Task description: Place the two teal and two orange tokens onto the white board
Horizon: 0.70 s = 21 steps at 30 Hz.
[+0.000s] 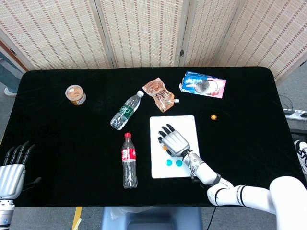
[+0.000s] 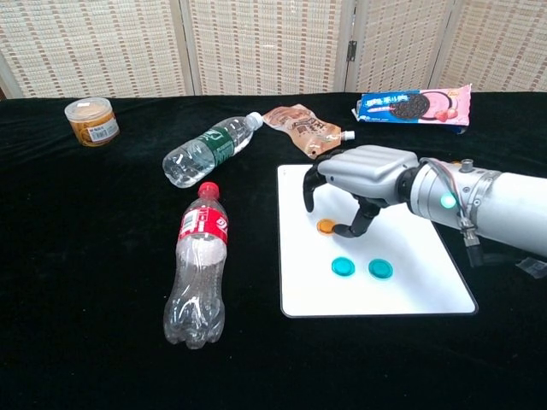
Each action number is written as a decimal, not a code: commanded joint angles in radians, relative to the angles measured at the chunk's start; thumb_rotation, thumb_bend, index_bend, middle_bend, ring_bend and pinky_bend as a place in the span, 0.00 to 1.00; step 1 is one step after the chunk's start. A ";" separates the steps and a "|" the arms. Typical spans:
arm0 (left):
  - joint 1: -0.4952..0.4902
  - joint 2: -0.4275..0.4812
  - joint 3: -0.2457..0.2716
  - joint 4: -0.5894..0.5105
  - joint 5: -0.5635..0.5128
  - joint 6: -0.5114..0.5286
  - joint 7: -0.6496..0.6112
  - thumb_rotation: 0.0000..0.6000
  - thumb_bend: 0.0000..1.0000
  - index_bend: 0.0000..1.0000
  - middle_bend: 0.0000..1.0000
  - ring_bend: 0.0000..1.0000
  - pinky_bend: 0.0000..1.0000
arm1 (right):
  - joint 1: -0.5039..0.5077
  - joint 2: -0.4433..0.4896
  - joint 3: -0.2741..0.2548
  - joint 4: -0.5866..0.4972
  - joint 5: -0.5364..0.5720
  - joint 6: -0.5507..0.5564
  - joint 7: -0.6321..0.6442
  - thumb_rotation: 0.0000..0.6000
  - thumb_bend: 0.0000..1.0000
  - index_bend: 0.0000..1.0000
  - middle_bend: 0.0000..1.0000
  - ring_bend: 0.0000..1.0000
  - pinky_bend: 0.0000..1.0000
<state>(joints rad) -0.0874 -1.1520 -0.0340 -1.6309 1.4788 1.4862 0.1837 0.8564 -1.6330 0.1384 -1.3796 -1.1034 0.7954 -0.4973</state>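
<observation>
On the white board [image 2: 427,273], two teal tokens [image 2: 343,266] and one orange token [image 2: 326,226] lay; the right hand [image 2: 355,184] arched over it, seemingly releasing. Another orange token [image 1: 213,116] awaited just right of the board.

Looks like a lab test cell rather than a home: black-draped table [image 1: 57,143] fenced by woven folding screens [image 1: 139,31], power strip [image 1: 294,113] on grey floor at right. Staged props on the cloth: two bottles [image 2: 198,273], cookie pack [image 2: 414,105], pouch [image 2: 305,128], small jar [image 2: 91,121].
</observation>
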 commanded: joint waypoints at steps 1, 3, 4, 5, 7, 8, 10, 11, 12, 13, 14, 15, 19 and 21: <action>-0.001 0.000 -0.001 0.000 0.000 -0.001 0.000 1.00 0.17 0.00 0.00 0.00 0.00 | -0.005 0.014 0.006 -0.008 0.006 0.019 0.002 1.00 0.43 0.34 0.19 0.05 0.00; -0.002 0.001 -0.001 0.001 0.003 0.000 -0.001 1.00 0.17 0.00 0.00 0.00 0.00 | -0.015 0.033 0.015 -0.009 0.016 0.044 0.006 1.00 0.43 0.34 0.19 0.06 0.00; -0.002 0.002 -0.002 0.001 0.003 0.000 -0.002 1.00 0.17 0.00 0.00 0.00 0.00 | -0.021 0.043 0.020 -0.006 0.024 0.055 0.009 1.00 0.43 0.34 0.19 0.06 0.00; -0.002 0.002 -0.002 0.002 0.003 0.000 -0.003 1.00 0.17 0.00 0.00 0.00 0.00 | -0.028 0.054 0.025 -0.002 0.034 0.065 0.013 1.00 0.43 0.34 0.19 0.06 0.00; -0.002 0.002 -0.002 0.003 0.002 -0.001 -0.004 1.00 0.17 0.00 0.00 0.00 0.00 | -0.044 0.081 0.035 0.016 0.061 0.081 0.025 1.00 0.43 0.34 0.18 0.06 0.00; -0.003 0.002 -0.003 0.003 0.001 -0.002 -0.004 1.00 0.17 0.00 0.00 0.00 0.00 | -0.051 0.092 0.039 0.027 0.073 0.086 0.033 1.00 0.43 0.34 0.18 0.07 0.00; -0.004 0.001 -0.002 0.003 0.001 -0.006 -0.003 1.00 0.17 0.00 0.00 0.00 0.00 | -0.067 0.113 0.049 0.059 0.101 0.090 0.053 1.00 0.43 0.34 0.18 0.07 0.00; -0.005 0.000 -0.001 0.002 0.002 -0.006 -0.001 1.00 0.17 0.00 0.00 0.00 0.00 | -0.072 0.120 0.052 0.076 0.113 0.090 0.061 1.00 0.43 0.34 0.18 0.07 0.00; -0.005 -0.001 -0.001 0.000 0.002 -0.007 0.000 1.00 0.17 0.00 0.00 0.00 0.00 | -0.079 0.127 0.054 0.100 0.126 0.088 0.069 1.00 0.43 0.34 0.18 0.07 0.00; -0.006 -0.002 -0.001 -0.001 0.003 -0.008 0.002 1.00 0.17 0.00 0.00 0.00 0.00 | -0.083 0.130 0.055 0.119 0.137 0.085 0.073 1.00 0.43 0.34 0.18 0.07 0.00; -0.006 -0.002 -0.001 -0.002 0.003 -0.008 0.004 1.00 0.17 0.00 0.00 0.00 0.00 | -0.086 0.132 0.056 0.138 0.148 0.079 0.077 1.00 0.43 0.34 0.18 0.07 0.00; -0.007 -0.002 -0.001 -0.005 0.004 -0.009 0.007 1.00 0.17 0.00 0.00 0.00 0.00 | -0.089 0.133 0.056 0.161 0.162 0.070 0.081 1.00 0.43 0.34 0.18 0.07 0.00; -0.010 0.000 -0.002 -0.016 0.007 -0.010 0.019 1.00 0.17 0.00 0.00 0.00 0.00 | -0.089 0.118 0.056 0.240 0.209 0.032 0.081 1.00 0.43 0.34 0.18 0.06 0.00; -0.012 0.002 -0.002 -0.022 0.009 -0.009 0.024 1.00 0.17 0.00 0.00 0.00 0.00 | -0.084 0.103 0.055 0.280 0.232 0.007 0.077 1.00 0.43 0.34 0.18 0.06 0.00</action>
<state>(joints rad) -0.0985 -1.1506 -0.0362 -1.6519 1.4869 1.4765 0.2064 0.7715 -1.5173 0.1928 -1.1314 -0.8963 0.8262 -0.4200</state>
